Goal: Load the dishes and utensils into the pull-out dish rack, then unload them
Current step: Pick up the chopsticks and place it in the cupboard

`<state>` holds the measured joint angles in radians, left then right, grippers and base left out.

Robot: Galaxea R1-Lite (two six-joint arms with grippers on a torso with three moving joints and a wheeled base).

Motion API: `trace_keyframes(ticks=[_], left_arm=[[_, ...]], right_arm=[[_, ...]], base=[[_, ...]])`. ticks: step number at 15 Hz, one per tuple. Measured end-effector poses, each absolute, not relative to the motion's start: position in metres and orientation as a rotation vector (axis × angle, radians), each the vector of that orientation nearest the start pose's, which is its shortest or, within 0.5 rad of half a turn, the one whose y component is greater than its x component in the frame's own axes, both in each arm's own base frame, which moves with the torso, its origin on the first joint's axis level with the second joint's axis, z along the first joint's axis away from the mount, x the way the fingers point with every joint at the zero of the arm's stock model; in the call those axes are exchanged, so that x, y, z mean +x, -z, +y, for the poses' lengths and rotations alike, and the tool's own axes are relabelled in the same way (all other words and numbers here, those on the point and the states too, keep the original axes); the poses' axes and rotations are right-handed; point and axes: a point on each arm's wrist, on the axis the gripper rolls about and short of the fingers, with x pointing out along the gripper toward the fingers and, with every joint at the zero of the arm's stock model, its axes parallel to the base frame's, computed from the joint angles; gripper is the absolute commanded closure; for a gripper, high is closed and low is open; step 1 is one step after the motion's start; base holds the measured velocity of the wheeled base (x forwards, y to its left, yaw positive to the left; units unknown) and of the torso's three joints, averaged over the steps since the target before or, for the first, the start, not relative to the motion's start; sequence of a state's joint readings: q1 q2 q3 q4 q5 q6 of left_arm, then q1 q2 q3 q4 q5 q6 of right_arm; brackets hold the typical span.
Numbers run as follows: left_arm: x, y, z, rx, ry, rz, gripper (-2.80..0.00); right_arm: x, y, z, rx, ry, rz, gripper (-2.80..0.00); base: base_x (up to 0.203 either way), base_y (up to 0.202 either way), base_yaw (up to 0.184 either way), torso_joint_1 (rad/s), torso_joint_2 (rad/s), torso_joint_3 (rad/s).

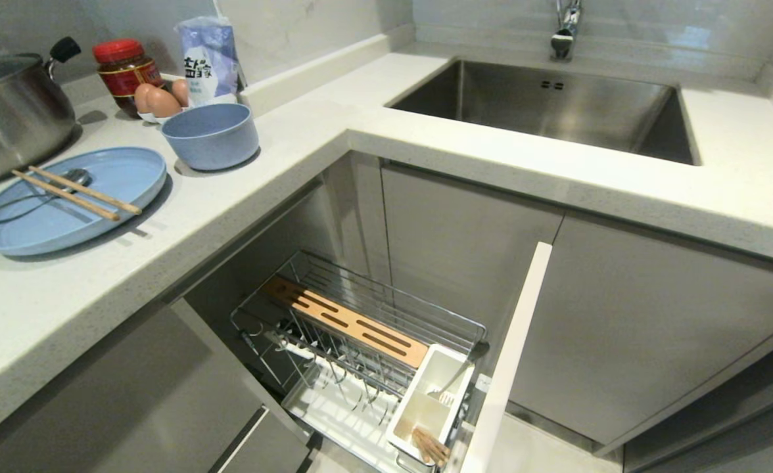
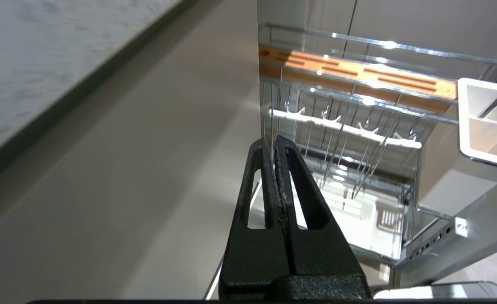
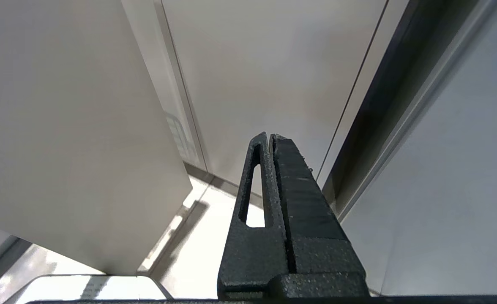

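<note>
Closed left gripper (image 2: 276, 141), fingers before dish rack (image 2: 358, 109)

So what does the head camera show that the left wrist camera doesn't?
Only the head view shows the countertop with the plate carrying chopsticks and a spoon, the bowl, and the sink. Only the left wrist view shows the left gripper, shut and empty. Both show the pull-out dish rack, its wooden strip and white caddy.
</note>
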<state>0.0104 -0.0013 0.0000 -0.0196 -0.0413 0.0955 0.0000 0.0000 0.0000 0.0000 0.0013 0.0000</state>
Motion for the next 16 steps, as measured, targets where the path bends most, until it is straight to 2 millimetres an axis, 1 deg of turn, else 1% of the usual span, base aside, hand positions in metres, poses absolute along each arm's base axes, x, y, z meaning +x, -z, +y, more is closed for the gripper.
trace_keyframes(ticks=[7, 15, 16], left_arm=[[-0.0229, -0.0773, -0.0011, 0.096, 0.027, -0.021, 0.0], [-0.023, -0.0782, -0.0012, 0.093, 0.03, -0.029, 0.0], [-0.0247, -0.0841, -0.0013, 0.096, 0.033, -0.05, 0.0]], right_arm=[[-0.0228, -0.0755, 0.0, 0.0, -0.001, 0.0, 0.0], [-0.0228, -0.0755, 0.0, 0.0, -0.001, 0.0, 0.0], [-0.0228, -0.0755, 0.0, 0.0, -0.001, 0.0, 0.0]], base=[[0.0, 0.0, 0.0, 0.003, 0.0, -0.189], [0.0, 0.0, 0.0, 0.0, 0.0, -0.018], [0.0, 0.0, 0.0, 0.0, 0.0, 0.0]])
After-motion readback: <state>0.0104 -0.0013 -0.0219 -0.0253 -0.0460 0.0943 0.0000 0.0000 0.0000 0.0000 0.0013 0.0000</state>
